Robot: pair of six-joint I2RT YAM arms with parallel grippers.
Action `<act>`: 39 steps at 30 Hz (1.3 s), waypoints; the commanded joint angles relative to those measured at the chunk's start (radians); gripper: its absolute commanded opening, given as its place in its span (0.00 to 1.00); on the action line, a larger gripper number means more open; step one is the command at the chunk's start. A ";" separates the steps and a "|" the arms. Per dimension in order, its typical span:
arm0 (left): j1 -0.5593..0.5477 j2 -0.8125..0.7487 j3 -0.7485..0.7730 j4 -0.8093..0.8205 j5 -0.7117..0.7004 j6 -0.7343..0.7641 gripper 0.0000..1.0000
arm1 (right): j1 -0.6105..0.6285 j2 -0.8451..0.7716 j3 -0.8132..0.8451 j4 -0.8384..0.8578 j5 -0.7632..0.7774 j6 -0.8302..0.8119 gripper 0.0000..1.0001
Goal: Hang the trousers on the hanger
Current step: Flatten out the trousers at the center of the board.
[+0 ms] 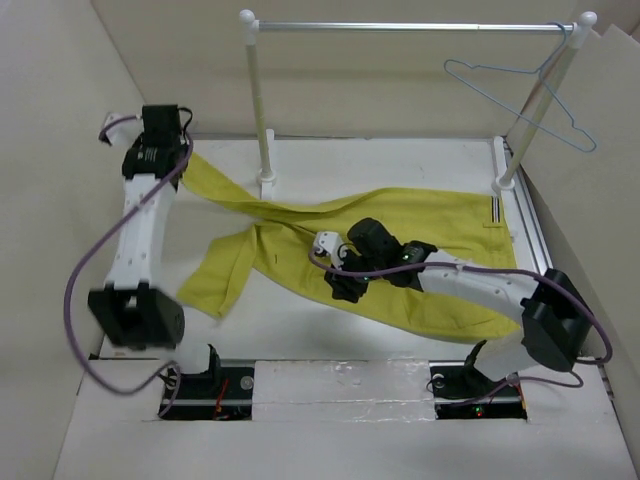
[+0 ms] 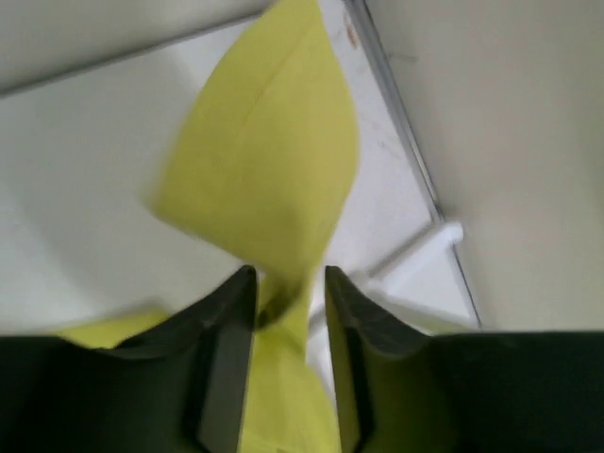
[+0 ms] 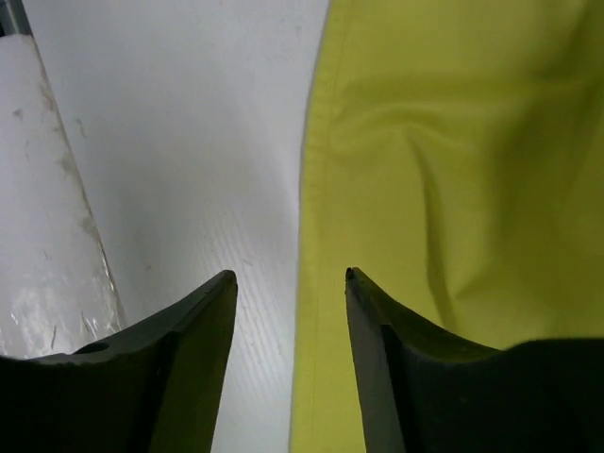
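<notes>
The mustard-yellow trousers [image 1: 420, 225] lie spread across the white table, waistband at the right. One leg runs up to the back-left corner, where my left gripper [image 1: 188, 158] is. In the left wrist view that leg [image 2: 264, 160] bunches between the narrow jaws of the left gripper [image 2: 290, 274], which is partly open. My right gripper [image 1: 345, 285] is low over the trousers' near edge. In its wrist view the right gripper [image 3: 291, 276] is open and straddles the fabric edge [image 3: 453, 170]. The pale blue hanger [image 1: 449, 69] hangs from the rail at back right.
A white-posted rail with a metal bar [image 1: 410, 27] stands across the back of the table, its posts [image 1: 262, 110] rising just behind the trousers. Beige walls close in on the left, back and right. A metal track [image 1: 535, 230] runs along the right edge.
</notes>
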 commanded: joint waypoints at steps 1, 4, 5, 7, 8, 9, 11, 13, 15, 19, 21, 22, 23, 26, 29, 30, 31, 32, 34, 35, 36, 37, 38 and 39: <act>0.078 0.355 0.277 -0.121 0.001 0.163 0.33 | 0.062 0.054 0.080 0.073 0.061 0.016 0.57; 0.078 0.395 0.321 -0.216 -0.033 0.159 0.62 | 0.094 0.126 0.112 0.068 0.132 0.027 0.74; 0.090 0.302 0.188 -0.135 -0.028 0.165 0.64 | 0.106 0.158 0.115 0.081 0.163 0.038 0.76; 0.102 0.185 0.030 -0.044 -0.013 0.152 0.64 | 0.116 0.189 0.117 0.093 0.172 0.042 0.76; 0.102 0.122 -0.049 0.041 0.034 0.148 0.63 | 0.126 0.204 0.121 0.096 0.207 0.042 0.76; 0.102 0.015 -0.188 0.071 0.059 0.147 0.63 | 0.126 0.231 0.127 0.099 0.224 0.042 0.76; 0.102 -0.074 -0.308 0.111 0.143 0.129 0.63 | 0.126 0.259 0.124 0.122 0.255 0.042 0.76; 0.093 -0.185 -0.484 0.146 0.220 0.135 0.64 | 0.126 0.302 0.121 0.130 0.281 0.044 0.75; 0.055 -0.248 -0.601 0.136 0.283 0.139 0.65 | 0.126 0.335 0.117 0.147 0.319 0.051 0.72; -0.025 -0.343 -0.738 0.079 0.347 0.145 0.65 | 0.136 0.388 0.077 0.171 0.341 0.068 0.44; -0.025 -0.388 -0.807 0.068 0.409 0.168 0.73 | 0.136 0.376 0.046 0.203 0.371 0.096 0.06; -0.025 -0.391 -0.822 0.065 0.418 0.179 0.74 | 0.136 0.367 0.031 0.210 0.379 0.097 0.00; -0.025 -0.386 -0.829 0.047 0.418 0.191 0.75 | 0.136 0.333 0.000 0.213 0.372 0.100 0.00; -0.025 -0.342 -0.795 0.053 0.406 0.210 0.75 | 0.160 0.208 -0.085 0.188 0.355 0.101 0.00; -0.025 -0.268 -0.747 0.071 0.346 0.216 0.75 | 0.205 0.088 -0.161 0.121 0.292 0.085 0.00; -0.025 -0.227 -0.709 0.071 0.317 0.211 0.75 | 0.214 0.027 -0.202 0.096 0.266 0.079 0.00; 0.002 -0.212 -0.689 0.079 0.300 0.204 0.74 | 0.214 0.005 -0.219 0.067 0.238 0.074 0.00; 0.051 -0.199 -0.675 0.120 0.336 0.208 0.73 | 0.243 -0.015 -0.236 0.014 0.192 0.071 0.00; 0.064 -0.158 -0.611 0.148 0.386 0.202 0.72 | 0.255 -0.069 -0.296 -0.013 0.105 0.087 0.00; 0.055 -0.140 -0.586 0.142 0.410 0.198 0.71 | 0.280 -0.087 -0.311 -0.008 0.082 0.119 0.00; 0.038 -0.112 -0.544 0.133 0.416 0.194 0.71 | 0.290 -0.109 -0.324 -0.013 0.077 0.140 0.00; 0.015 -0.107 -0.525 0.125 0.406 0.193 0.71 | 0.291 -0.144 -0.334 -0.019 0.080 0.153 0.02; -0.006 -0.103 -0.517 0.111 0.357 0.199 0.71 | 0.300 -0.158 -0.333 -0.036 0.082 0.160 0.04; -0.042 -0.100 -0.514 0.110 0.323 0.201 0.71 | 0.300 -0.170 -0.325 -0.056 0.083 0.162 0.10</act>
